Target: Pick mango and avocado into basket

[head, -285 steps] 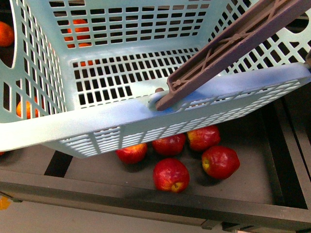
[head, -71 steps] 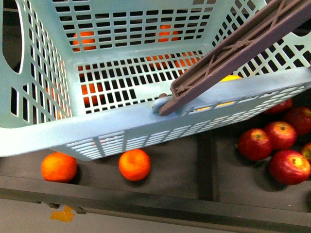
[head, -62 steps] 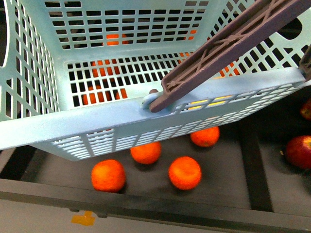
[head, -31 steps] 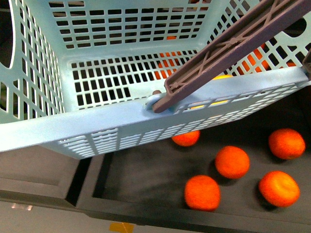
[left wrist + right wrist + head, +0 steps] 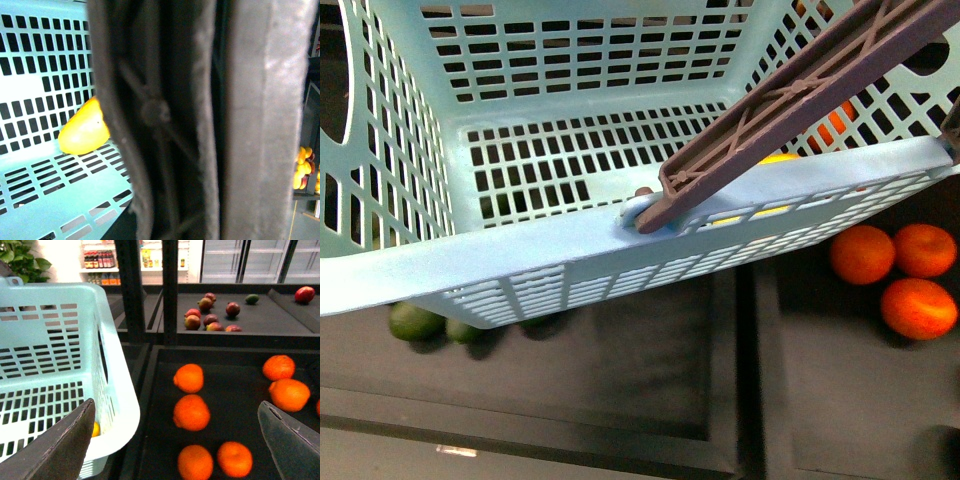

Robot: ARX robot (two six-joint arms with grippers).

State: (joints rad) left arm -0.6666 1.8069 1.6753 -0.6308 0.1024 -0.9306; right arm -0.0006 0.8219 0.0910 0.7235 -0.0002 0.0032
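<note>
Far left, peeking out from under the basket [image 5: 520,250]: two green fruits, most likely avocado [image 5: 415,321], on the dark shelf [image 5: 620,370]. Not in view half a second ago; only oranges [image 5: 862,253] below the basket then. Means a steady slide leftward along the shelf, bay after bay, and now arrival at the avocado bay.

Middle: hangs tilted above the shelf by the brown handle [image 5: 790,100]. Holds already the mango [image 5: 85,129], lying on the slotted floor close to the near wall, so probably half of the task done. Left claw [image 5: 175,100]: looks clamped on the handle, which fills the middle of the wrist view.

Right, past a divider [image 5: 745,340]: three oranges, shifted there from the middle of the view. Right claw [image 5: 175,404]: spread wide apart, empty, hovering over other oranges beside the basket. Left to do, by the look of it: reach across to one avocado, half hidden under the basket, grip it, and drop it next to the mango.
</note>
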